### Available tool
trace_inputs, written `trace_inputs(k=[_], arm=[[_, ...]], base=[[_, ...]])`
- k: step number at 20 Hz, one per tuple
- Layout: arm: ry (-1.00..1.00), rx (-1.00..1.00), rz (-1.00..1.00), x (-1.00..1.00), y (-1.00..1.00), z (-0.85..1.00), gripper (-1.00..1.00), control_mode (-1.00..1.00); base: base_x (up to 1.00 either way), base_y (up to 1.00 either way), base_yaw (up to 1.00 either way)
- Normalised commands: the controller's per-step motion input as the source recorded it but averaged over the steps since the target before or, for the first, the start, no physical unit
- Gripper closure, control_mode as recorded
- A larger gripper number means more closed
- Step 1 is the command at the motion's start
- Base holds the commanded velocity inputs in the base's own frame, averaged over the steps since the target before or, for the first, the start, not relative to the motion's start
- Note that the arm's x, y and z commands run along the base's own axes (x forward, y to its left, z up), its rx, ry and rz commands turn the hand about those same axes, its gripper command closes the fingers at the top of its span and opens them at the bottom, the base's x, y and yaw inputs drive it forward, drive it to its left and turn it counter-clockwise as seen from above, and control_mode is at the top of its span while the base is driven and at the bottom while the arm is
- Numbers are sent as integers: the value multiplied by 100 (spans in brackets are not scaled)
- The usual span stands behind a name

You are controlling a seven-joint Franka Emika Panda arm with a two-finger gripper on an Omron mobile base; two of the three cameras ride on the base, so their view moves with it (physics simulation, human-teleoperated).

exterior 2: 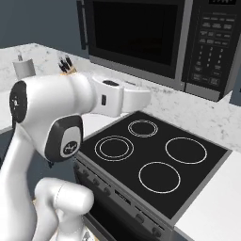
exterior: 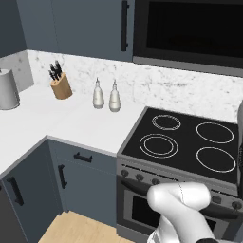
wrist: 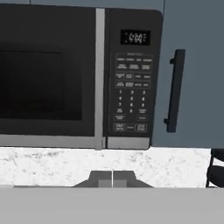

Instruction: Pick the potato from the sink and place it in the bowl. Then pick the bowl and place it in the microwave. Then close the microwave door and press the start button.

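The hand point(wrist: 112, 178) had its two finger tips pressed together with nothing between them, and it faced the front of the microwave point(wrist: 78, 74) squarely from a little below, a posture that suited poking a button rather than grasping anything. Straight ahead and slightly above the tips lay the button panel point(wrist: 131, 92), a dark keypad with a small lit display at its top and two wider keys in its bottom row; which of them was the start key was too small to read. To the left of the panel the microwave door point(wrist: 43, 78) stood shut, its dark window flush with the frame, so I judged that only the button press was left. The potato and the bowl were presumably behind that glass, though the window showed only black. To the right of the microwave hung a grey-blue cabinet point(wrist: 192, 74) with a vertical black handle. Beneath ran the marble backsplash point(wrist: 52, 164), and lower down the black stove point(exterior 2: 155, 160) with its four burner rings. Farther left on the white surface point(exterior: 57, 114) stood two pale bottles point(exterior: 106, 95), a knife block point(exterior: 60, 85) and a paper towel roll point(exterior: 7, 90), well apart from the work.
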Motion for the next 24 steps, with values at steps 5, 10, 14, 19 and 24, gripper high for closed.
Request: trace_inputs(k=[5, 10, 14, 19, 24], arm=[[4, 5, 6, 35, -31, 4, 100, -100], [-3, 8, 1, 25, -31, 4, 100, -100], [-3, 5, 0, 36, -4, 0, 100, -100], [-6, 4, 0, 34, -16, 0, 100, -100], [-18, 12, 2, 14, -33, -11, 100, -100]], base=[[0, 0, 0], [0, 0, 0], [0, 0, 0], [0, 0, 0], [0, 0, 0]])
